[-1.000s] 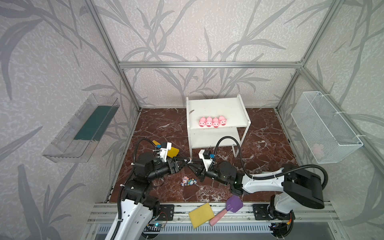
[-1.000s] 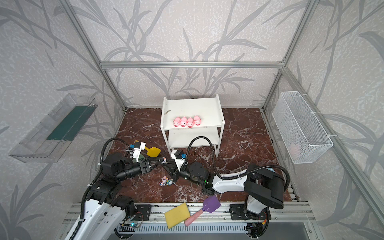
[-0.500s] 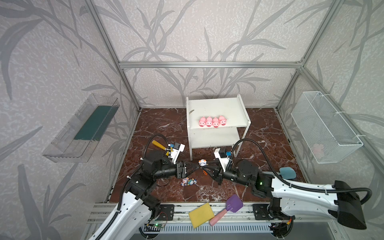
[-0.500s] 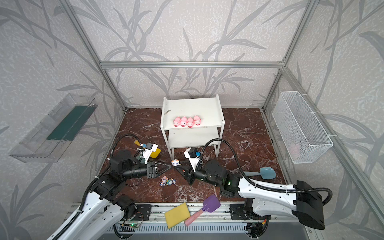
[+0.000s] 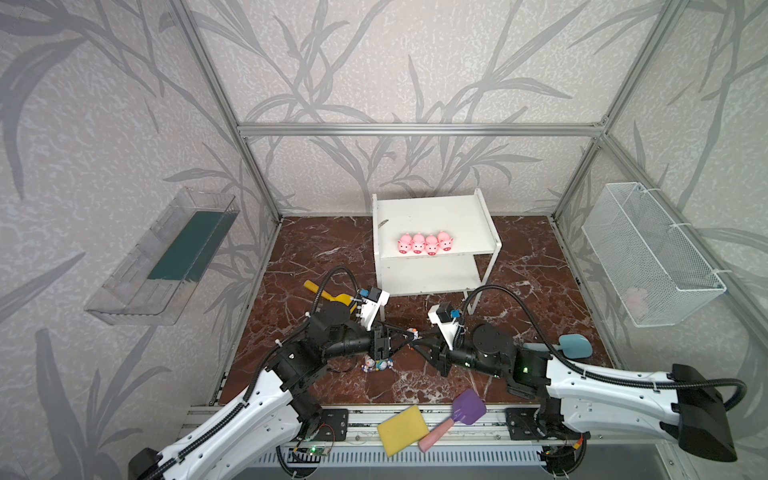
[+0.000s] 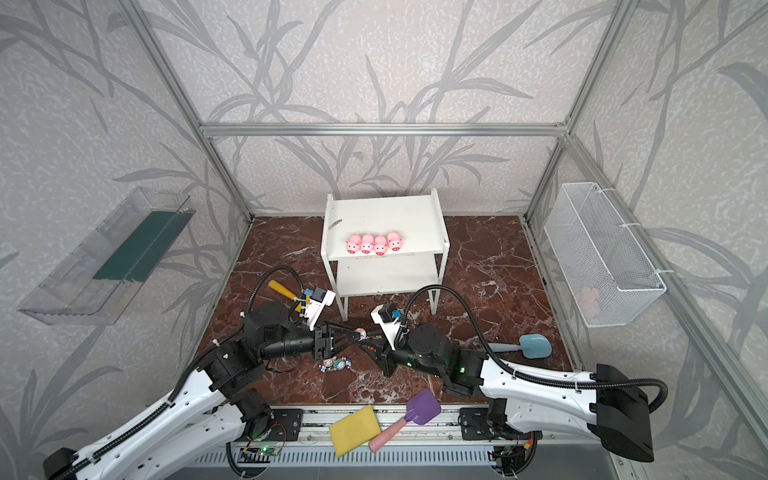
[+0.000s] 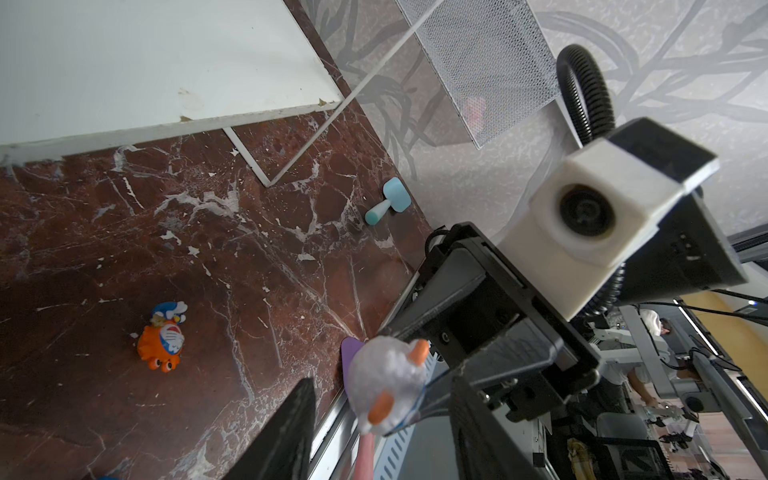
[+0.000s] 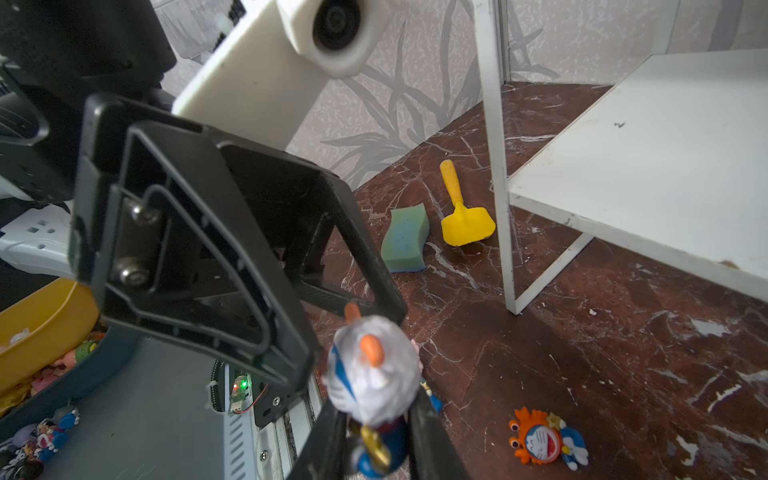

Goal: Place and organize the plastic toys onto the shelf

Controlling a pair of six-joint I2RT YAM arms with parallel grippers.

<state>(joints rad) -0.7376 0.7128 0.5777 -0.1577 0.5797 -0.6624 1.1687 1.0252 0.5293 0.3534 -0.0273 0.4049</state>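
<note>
While the white-blue figurine (image 8: 374, 374) is clamped at its body by the right gripper (image 8: 376, 419), its head is flanked by the half-open fingers of the left gripper (image 6: 354, 333), by which nothing is gripped yet. The meeting point is found just in front of the shelf (image 5: 436, 208), above the floor. A handover is judged to be in hand: the figurine's long axis is lined with the right fingers, head pointed at the left gripper. Four pigs (image 5: 424, 243) are seen on the shelf's top board.
</note>
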